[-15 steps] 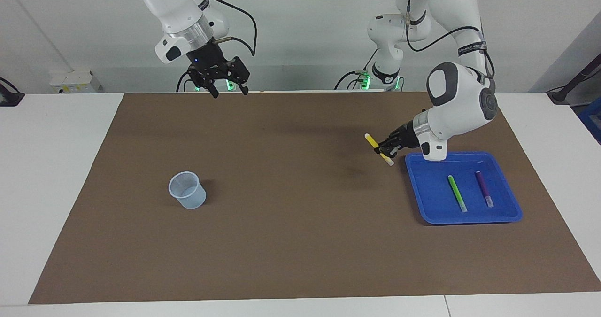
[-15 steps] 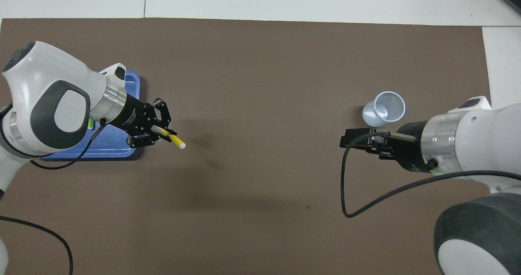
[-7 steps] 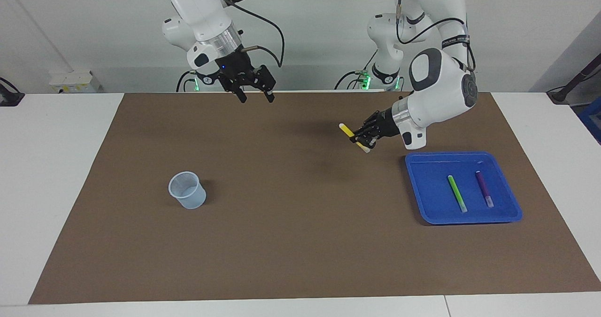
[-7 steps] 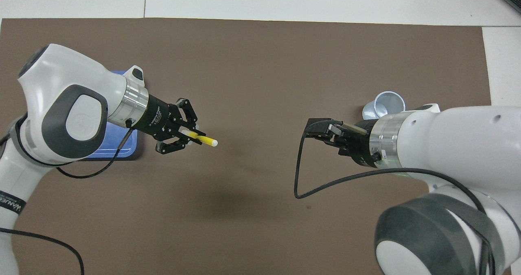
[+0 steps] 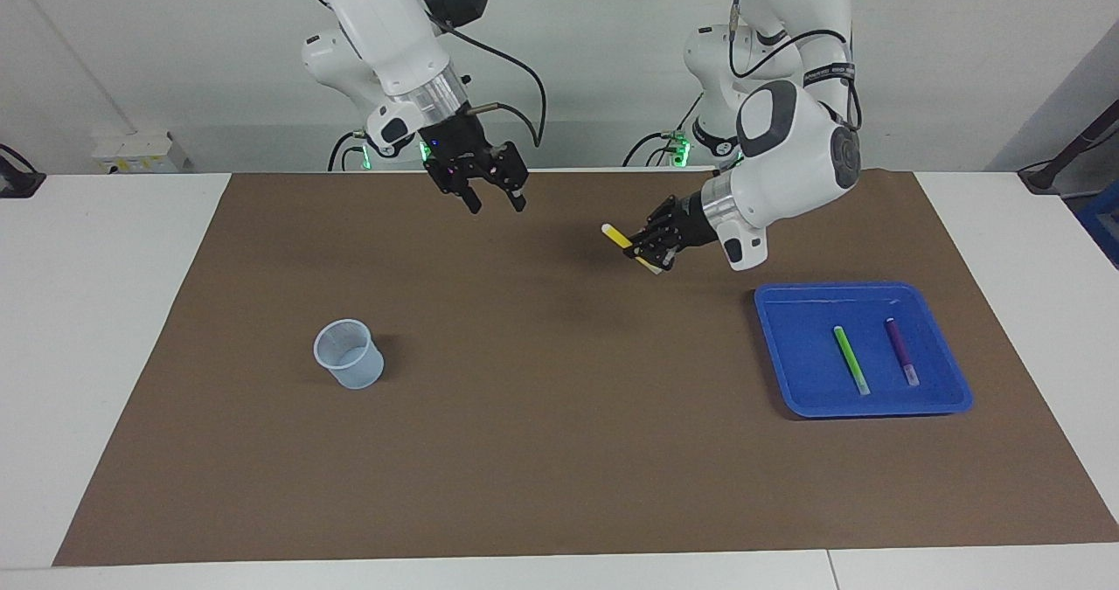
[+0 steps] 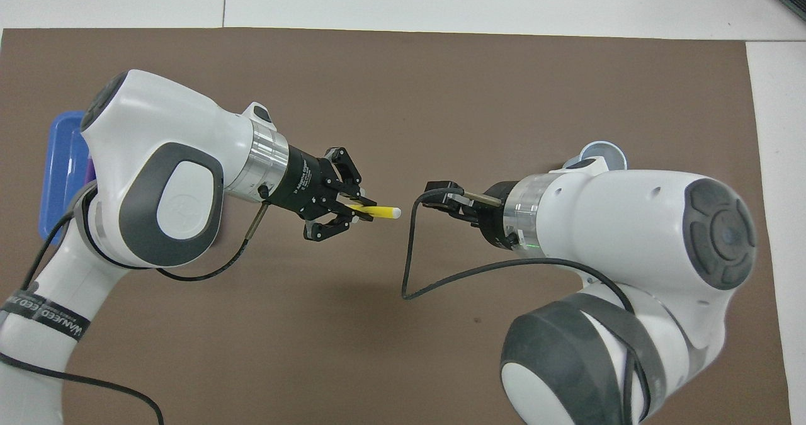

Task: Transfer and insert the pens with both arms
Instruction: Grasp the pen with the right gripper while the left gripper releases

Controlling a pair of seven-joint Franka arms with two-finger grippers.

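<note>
The left end effector (image 5: pixel 649 247) was found raised over the brown mat (image 5: pixel 559 450) covering the white worktop (image 5: pixel 105 328), toward the left arm's end, its fingers clamped on the thin yellow marker pen (image 5: pixel 618 236). In the overhead view the pen's pale tip (image 6: pixel 395 212) was seen pointing at the right end effector (image 6: pixel 434 199), a clear gap lying between the two.

The right end effector (image 5: pixel 496 202) was held over the middle of the mat. In the facing view its two fingers were seen standing apart with nothing between them; in the overhead view the fingers were largely masked by the wrist and a looped black cable (image 6: pixel 409 261).

The blue plastic tray (image 5: pixel 787 371) was seen whole only in the facing view, where the bright green pen (image 5: pixel 851 359) and the purple pen (image 5: pixel 901 350) lay side by side in it, apart from each other. In the overhead view only one end of the tray (image 6: pixel 60 173) showed past the left arm, and the green pen was hidden.

The pale translucent plastic cup (image 5: pixel 348 353) stood upright on the mat toward the right arm's end. In the overhead view only its rim (image 6: pixel 607 149) showed above the right arm.
</note>
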